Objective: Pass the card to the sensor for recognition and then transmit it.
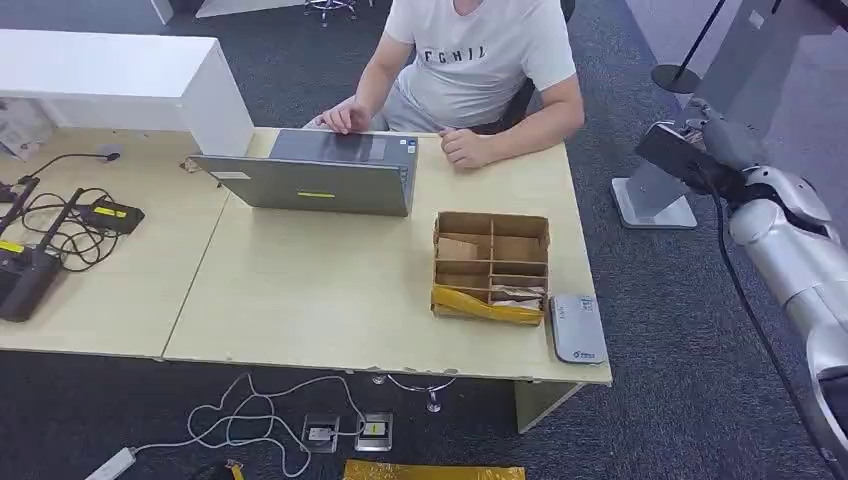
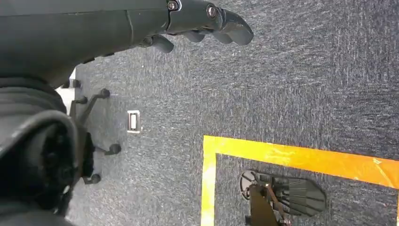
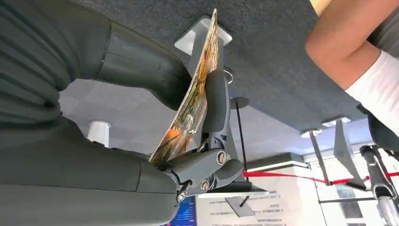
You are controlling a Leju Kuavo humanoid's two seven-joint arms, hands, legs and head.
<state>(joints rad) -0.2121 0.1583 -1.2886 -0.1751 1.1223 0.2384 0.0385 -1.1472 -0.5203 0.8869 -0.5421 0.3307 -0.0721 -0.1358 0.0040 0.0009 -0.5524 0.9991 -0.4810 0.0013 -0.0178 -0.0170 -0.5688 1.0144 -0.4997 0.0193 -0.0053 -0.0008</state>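
Observation:
A card (image 3: 195, 101) with an orange picture on it is pinched between the thick thumb and dark fingers of my right hand (image 3: 207, 141). In the head view that right hand (image 1: 700, 150) is raised off the table's right side, over the carpet, level with the far edge. The sensor (image 1: 578, 327), a flat grey-white pad, lies on the table's front right corner, well below and left of that hand. My left hand (image 2: 207, 21) hangs over the carpet with nothing in its loosely extended fingers.
A person sits behind the table with both hands by a grey laptop (image 1: 320, 180). A compartmented cardboard box (image 1: 491, 262) stands just left of the sensor. Cables and black devices (image 1: 40, 230) lie at the left. A sign stand base (image 1: 652, 200) sits on the floor by my right hand.

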